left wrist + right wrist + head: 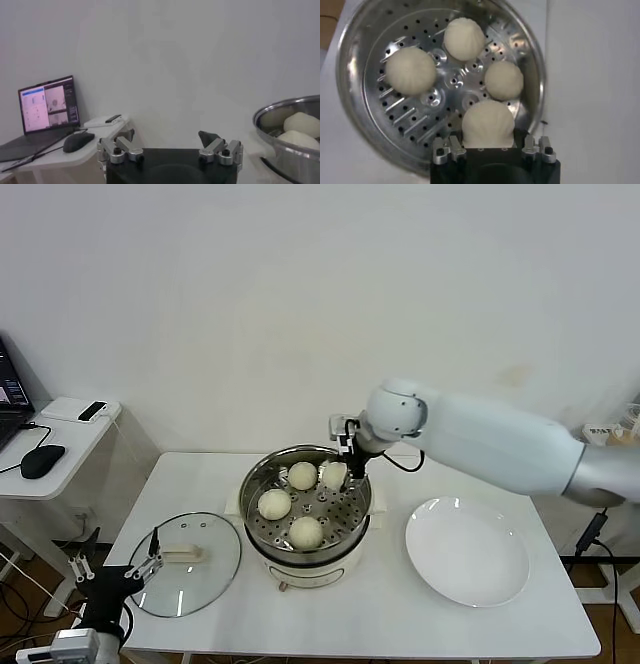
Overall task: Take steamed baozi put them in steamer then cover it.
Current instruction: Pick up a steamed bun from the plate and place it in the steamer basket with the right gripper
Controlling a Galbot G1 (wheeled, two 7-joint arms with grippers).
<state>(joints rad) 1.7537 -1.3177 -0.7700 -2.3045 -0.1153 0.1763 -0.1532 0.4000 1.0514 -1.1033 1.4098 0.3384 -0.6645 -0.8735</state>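
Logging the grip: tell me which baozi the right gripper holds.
The baozi at the steamer's back-right edge, between the right gripper's fingers; the other three lie free on the tray.

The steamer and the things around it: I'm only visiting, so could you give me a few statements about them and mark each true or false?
1. All four baozi sit inside the steamer. True.
2. The cover is on the steamer. False: it lies on the table, on the robot's left.
3. The white plate holds one bun. False: it holds none.
4. The right gripper is shut on a baozi over the tray. True.
5. The left gripper grips the cover's handle. False: it is open, apart from it.
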